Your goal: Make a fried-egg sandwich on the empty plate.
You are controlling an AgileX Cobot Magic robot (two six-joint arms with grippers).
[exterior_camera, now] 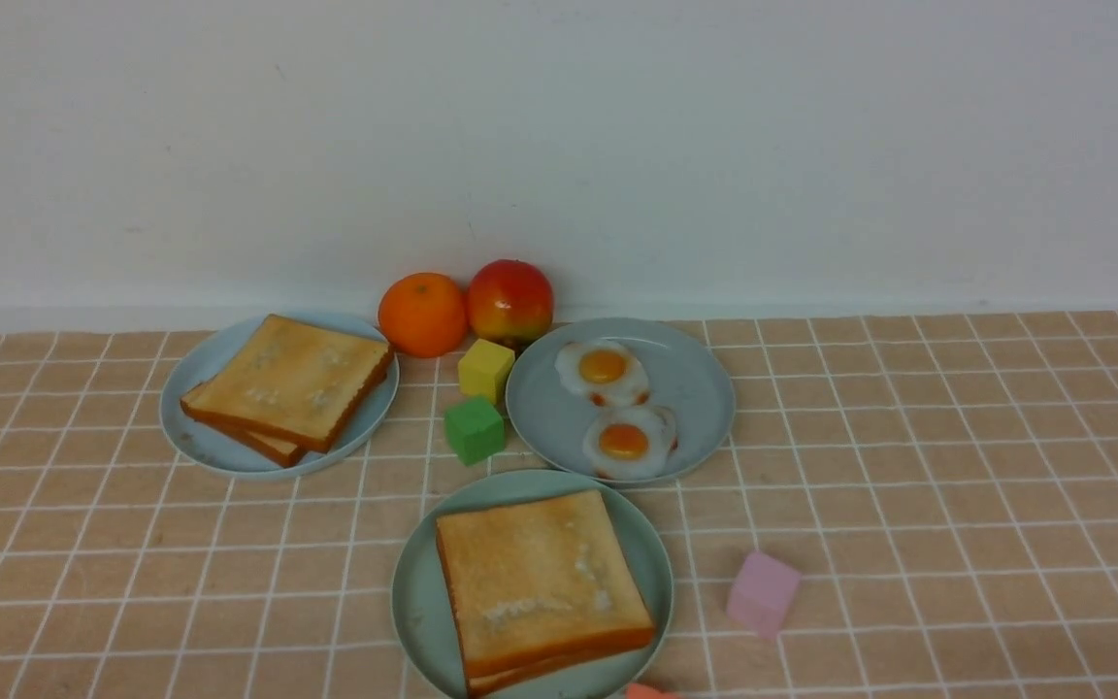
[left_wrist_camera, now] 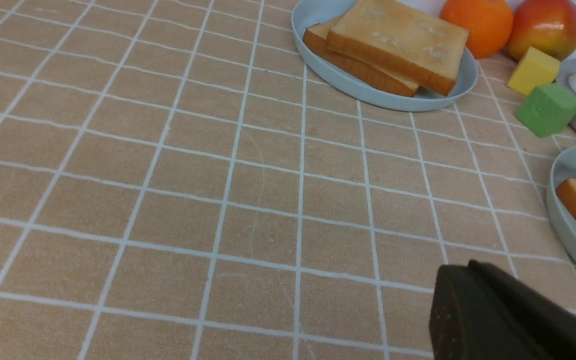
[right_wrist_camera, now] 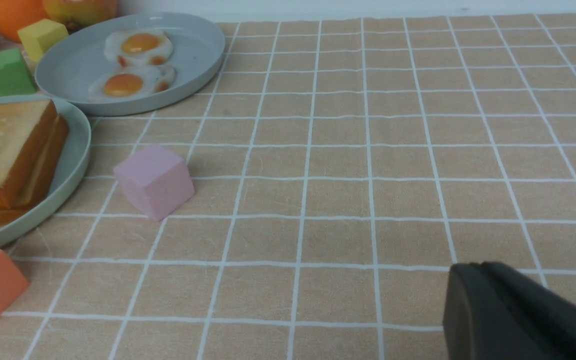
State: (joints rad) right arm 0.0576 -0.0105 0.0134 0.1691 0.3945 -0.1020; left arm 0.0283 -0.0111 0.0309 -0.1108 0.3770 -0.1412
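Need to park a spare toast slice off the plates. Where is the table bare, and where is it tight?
Bare tiles lie to the robot's right of the pink cube and egg plate, and to the left, nearer than the toast plate. It is crowded in the middle: the orange, apple, yellow cube and green cube fill the gap between plates above the mint plate.

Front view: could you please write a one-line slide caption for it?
Stacked toast sandwich sits on the mint plate, with two fried eggs on a blue-grey plate behind.

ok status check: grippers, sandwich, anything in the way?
Both grippers shut, empty, pulled back. Sandwich stacked on the mint plate; egg between the slices not visible. Pink cube beside the plate, not touching.
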